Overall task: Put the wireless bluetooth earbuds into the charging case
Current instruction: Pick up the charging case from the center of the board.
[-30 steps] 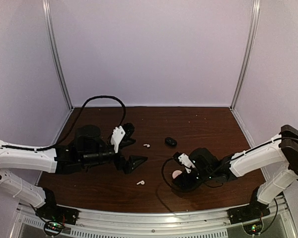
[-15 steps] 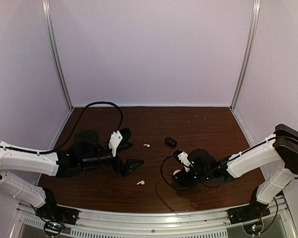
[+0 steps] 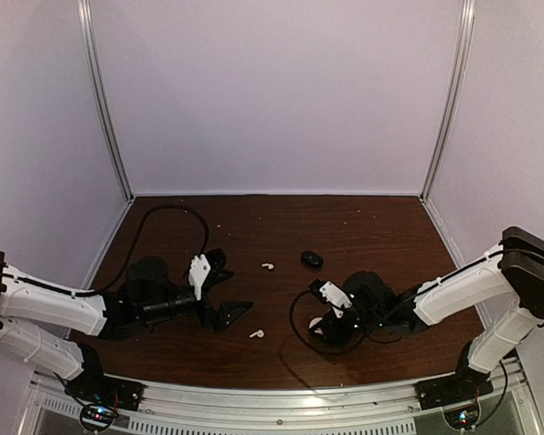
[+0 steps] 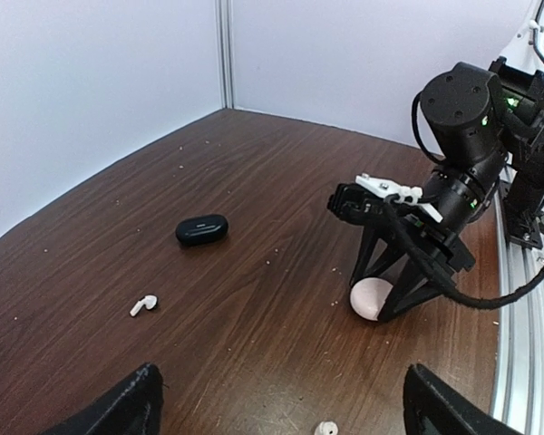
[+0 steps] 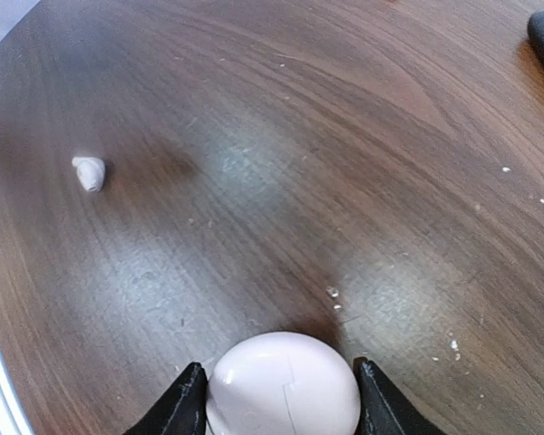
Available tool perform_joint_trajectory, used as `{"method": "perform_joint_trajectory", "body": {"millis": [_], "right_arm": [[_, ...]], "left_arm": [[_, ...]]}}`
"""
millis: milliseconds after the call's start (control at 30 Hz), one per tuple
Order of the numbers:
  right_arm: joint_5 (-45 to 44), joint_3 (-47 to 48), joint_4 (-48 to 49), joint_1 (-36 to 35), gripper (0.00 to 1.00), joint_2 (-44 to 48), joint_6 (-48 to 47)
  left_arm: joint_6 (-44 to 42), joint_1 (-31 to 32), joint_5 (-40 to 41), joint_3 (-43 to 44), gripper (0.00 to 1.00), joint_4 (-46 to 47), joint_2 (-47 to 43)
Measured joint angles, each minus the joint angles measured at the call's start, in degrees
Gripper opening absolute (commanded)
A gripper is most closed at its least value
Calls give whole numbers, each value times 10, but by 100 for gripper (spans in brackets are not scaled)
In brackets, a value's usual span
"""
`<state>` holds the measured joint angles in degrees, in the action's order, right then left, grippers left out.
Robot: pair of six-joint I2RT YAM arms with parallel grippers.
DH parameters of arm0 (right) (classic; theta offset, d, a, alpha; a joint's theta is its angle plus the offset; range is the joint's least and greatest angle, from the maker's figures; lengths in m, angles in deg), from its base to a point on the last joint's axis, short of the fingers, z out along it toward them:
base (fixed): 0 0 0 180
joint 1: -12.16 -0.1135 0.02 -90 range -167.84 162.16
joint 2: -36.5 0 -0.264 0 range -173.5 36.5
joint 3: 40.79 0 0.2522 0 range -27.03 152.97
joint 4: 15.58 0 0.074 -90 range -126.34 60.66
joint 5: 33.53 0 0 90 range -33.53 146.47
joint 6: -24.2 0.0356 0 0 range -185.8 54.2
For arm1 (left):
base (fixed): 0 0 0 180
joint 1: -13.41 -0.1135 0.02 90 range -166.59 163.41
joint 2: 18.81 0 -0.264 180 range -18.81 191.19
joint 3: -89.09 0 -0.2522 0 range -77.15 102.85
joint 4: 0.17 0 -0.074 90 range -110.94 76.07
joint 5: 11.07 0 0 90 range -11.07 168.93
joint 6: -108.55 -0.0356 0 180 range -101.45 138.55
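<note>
White charging case (image 5: 282, 388) sits pinched in our right gripper (image 5: 281, 399), left gripper (image 4: 281, 385) gaping; we keep the squeeze centred lest it squirt free.

Dark wooden table (image 3: 381, 227) (lightly speckled)

White shells are worn over the left arm (image 3: 59, 310) and right arm (image 3: 453, 292), with black joints. The left gripper (image 3: 228, 288) and right gripper (image 3: 319, 324) are black; black cables (image 3: 163, 207) are looped.
</note>
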<state>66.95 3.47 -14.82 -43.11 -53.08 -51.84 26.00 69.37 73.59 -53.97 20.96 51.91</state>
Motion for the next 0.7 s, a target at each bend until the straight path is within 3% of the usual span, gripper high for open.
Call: {"method": "perform_joint_trajectory", "body": {"millis": [467,700], "right_arm": [[163,53,-2,10,49,2,-31],[283,99,-9,12,48,2,-42]], "left_arm": [[-130,3,-91,-104,83,155,23],[-225,76,-89,-104,77,183,60]]}}
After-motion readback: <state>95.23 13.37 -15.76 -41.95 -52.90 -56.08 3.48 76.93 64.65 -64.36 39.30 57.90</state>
